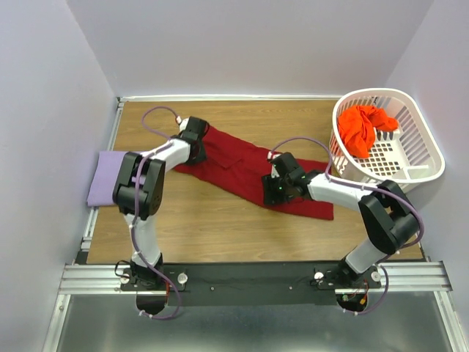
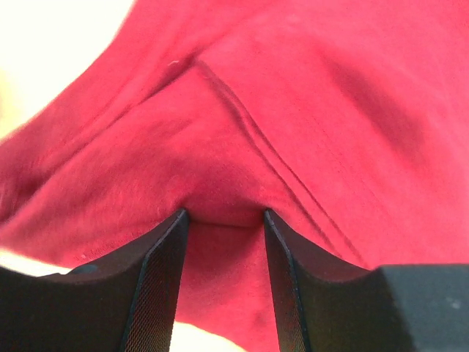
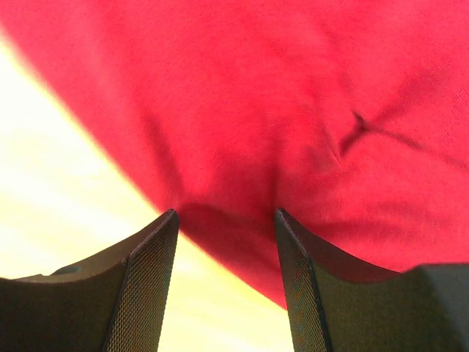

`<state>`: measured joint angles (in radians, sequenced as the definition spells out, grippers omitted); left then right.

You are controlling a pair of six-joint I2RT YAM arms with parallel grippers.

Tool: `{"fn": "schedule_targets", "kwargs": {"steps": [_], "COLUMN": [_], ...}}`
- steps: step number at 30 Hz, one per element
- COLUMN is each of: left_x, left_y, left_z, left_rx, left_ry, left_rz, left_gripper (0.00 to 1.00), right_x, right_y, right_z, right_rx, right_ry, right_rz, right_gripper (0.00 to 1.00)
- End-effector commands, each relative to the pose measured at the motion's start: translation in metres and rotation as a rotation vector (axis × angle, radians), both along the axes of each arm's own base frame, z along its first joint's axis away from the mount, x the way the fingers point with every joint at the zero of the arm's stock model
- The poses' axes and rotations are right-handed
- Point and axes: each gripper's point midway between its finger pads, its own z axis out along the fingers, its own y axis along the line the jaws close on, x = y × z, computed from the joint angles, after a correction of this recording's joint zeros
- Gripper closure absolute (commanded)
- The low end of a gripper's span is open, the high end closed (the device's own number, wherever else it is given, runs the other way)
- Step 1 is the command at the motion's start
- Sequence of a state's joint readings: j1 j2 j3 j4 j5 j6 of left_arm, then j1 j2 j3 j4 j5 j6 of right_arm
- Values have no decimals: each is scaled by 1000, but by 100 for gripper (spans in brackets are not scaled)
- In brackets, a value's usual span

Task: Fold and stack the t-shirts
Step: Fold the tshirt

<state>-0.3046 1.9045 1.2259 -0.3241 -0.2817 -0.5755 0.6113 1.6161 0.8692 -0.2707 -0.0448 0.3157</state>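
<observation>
The large crimson t-shirt [image 1: 242,170] lies spread diagonally across the wooden table. My left gripper [image 1: 196,149] is down on its upper left end. In the left wrist view the left gripper [image 2: 223,216] has its jaws apart, with crimson cloth [image 2: 293,110] and a seam filling the gap. My right gripper [image 1: 275,192] is at the shirt's lower edge. In the right wrist view the right gripper [image 3: 226,213] has its jaws apart over the cloth's edge [image 3: 242,147] and bare table. The folded lavender t-shirt [image 1: 108,177] lies at the table's left edge. The orange-red t-shirt [image 1: 364,128] is bunched in the basket.
The white lattice laundry basket [image 1: 418,158] stands at the table's right back corner. Pale walls close the table in on the left, back and right. Bare wood [image 1: 220,227] shows between the crimson shirt and the arm bases.
</observation>
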Motion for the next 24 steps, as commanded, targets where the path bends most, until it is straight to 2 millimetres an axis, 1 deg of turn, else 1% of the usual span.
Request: {"fn": "schedule_targets", "kwargs": {"steps": [1,2,3,4,5,6,7,8,9,10,11,12,13,14,15,16,17,18,19,20,21,22,23,24], "left_x": [24,33,35,56,59,66,83,89,93,108,113,120,132,138,151,157,162,169,171,172,173,168,163,157], "left_y": [9,10,11,5,5,3,-3,-5,-8,-13,-17,-19,-24,-26,-31,-32,-35,-36,-35,-36,-35,-31,-24,-19], "left_z": [-15,-12,-24,-11,-23,-23,-12,-13,-23,-12,-15,-10,3,11,31,44,57,86,102,118,137,175,185,201], "left_rx": [98,111,134,125,138,139,131,131,132,121,120,114,104,99,89,87,84,79,76,71,63,56,65,67], "left_ry": [84,81,120,77,108,104,68,65,81,40,37,15,-26,-56,-130,-170,-210,-282,-316,-349,-391,-459,-483,-510], "left_rz": [-27,-31,-38,-44,-62,-69,-78,-83,-106,-112,-136,-145,-156,-163,-184,-191,-198,-202,-199,-197,-191,-177,-150,-133], "left_gripper": [46,46,46,46,46,46,46,46,46,46,46,46,46,46,45,45,43,41,40,36,36,36,36,36], "right_x": [-91,-99,-105,-107,-109,-107,-107,-103,-93,-86,-71,-62,-53,-39,-27,-13,5,21,27,50,60,70,91,100], "right_y": [31,49,60,71,90,100,109,114,125,127,133,135,135,132,129,133,126,129,123,120,119,118,116,117], "right_z": [-19,-11,-9,-4,4,11,13,17,28,33,45,52,58,63,67,82,81,95,89,103,98,98,102,101], "right_rx": [83,103,119,138,172,199,215,229,250,249,249,248,246,244,238,258,247,266,253,275,275,280,300,311], "right_ry": [313,308,336,336,328,316,315,307,269,240,170,134,105,78,46,8,-15,-54,-51,-90,-87,-92,-109,-111], "right_rz": [83,121,108,118,135,143,152,154,166,170,170,173,172,152,152,152,137,137,135,117,129,124,115,116], "right_gripper": [37,37,36,36,35,35,35,34,34,34,33,33,33,33,33,33,34,34,34,35,36,37,39,41]}}
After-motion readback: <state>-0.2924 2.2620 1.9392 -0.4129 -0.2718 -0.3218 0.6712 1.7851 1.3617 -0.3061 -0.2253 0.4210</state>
